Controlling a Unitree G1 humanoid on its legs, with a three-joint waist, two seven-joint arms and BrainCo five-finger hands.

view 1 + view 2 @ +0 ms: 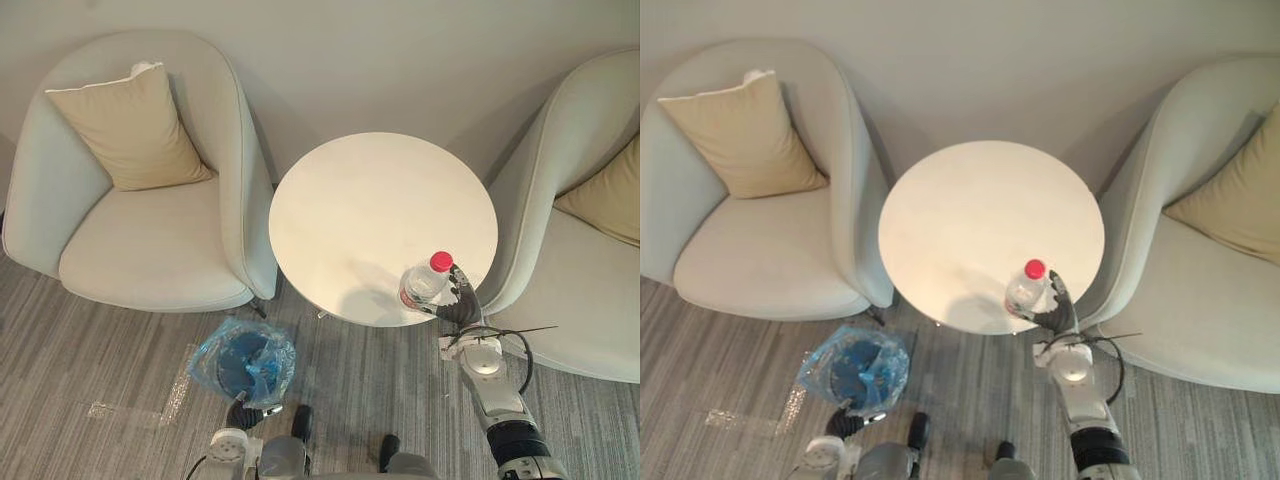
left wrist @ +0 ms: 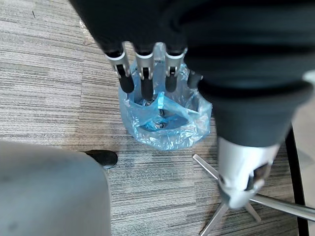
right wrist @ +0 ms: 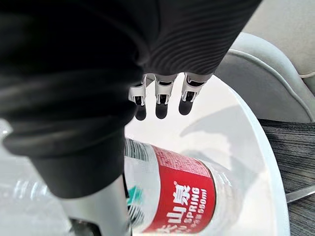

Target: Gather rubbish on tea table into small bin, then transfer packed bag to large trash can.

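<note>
A clear plastic bottle (image 1: 424, 284) with a red cap and red label stands at the near right edge of the round white tea table (image 1: 370, 200). My right hand (image 1: 461, 303) is right beside it on the near side. In the right wrist view its fingers (image 3: 160, 93) reach out straight above the bottle (image 3: 177, 196) and do not curl round it. The small bin (image 1: 243, 360), lined with a blue bag, stands on the carpet left of the table's base. My left hand (image 1: 244, 413) hangs just short of the bin (image 2: 165, 118), fingers (image 2: 142, 73) straight and holding nothing.
A pale armchair (image 1: 150, 240) with a tan cushion stands left of the table, and another (image 1: 570, 290) stands to its right. The table's metal foot (image 2: 256, 201) spreads on the carpet beside the bin. A clear plastic scrap (image 1: 100, 410) lies on the floor.
</note>
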